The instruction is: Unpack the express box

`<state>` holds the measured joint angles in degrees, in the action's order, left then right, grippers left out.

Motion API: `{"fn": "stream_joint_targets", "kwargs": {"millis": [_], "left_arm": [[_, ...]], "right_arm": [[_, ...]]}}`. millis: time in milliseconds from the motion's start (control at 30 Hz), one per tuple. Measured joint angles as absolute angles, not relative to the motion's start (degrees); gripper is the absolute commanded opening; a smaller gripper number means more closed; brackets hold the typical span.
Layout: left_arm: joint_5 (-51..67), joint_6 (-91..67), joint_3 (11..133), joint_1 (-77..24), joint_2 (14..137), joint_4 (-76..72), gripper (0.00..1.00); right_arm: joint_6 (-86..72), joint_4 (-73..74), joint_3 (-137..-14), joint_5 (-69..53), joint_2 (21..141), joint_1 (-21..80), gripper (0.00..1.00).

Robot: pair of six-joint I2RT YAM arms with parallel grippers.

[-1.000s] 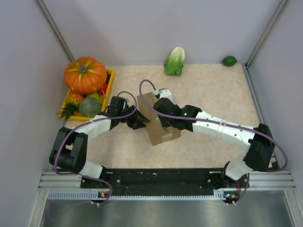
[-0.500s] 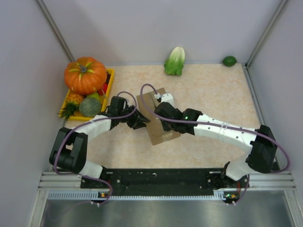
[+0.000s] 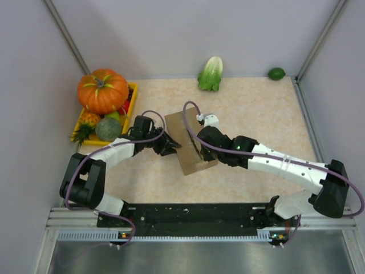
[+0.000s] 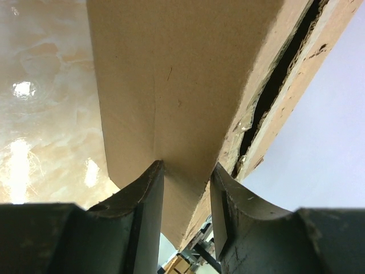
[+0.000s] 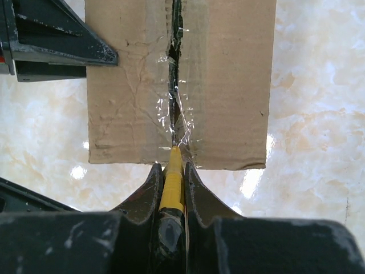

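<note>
The express box is a brown cardboard box lying askew mid-table. My left gripper is shut on its left edge; in the left wrist view both fingers pinch the cardboard wall. My right gripper is over the box's near end, shut on a yellow cutter. The cutter's tip touches the near end of the centre seam, which gapes open with torn clear tape. The left gripper's finger also shows at the top left of the right wrist view. The white label is not visible.
A yellow tray at the far left holds a pumpkin, a pineapple and a green round fruit. A cabbage and a lime lie by the back wall. Grey walls close three sides.
My right gripper has drawn back with the cutter along the seam, a short way toward the box's near end. The left gripper has held its grip.
</note>
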<state>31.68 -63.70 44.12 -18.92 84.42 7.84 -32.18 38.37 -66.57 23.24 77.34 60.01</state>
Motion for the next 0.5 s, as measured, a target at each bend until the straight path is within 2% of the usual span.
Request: {"fn": "stream_joint_targets", "kwargs": {"millis": [500], "left_arm": [[31.4, -63.9, 45.0, -19.2, 84.9, 8.6, 0.18]], "right_arm": [[-32.0, 38.2, -61.7, 21.2, 70.0, 60.1, 0.0]]}}
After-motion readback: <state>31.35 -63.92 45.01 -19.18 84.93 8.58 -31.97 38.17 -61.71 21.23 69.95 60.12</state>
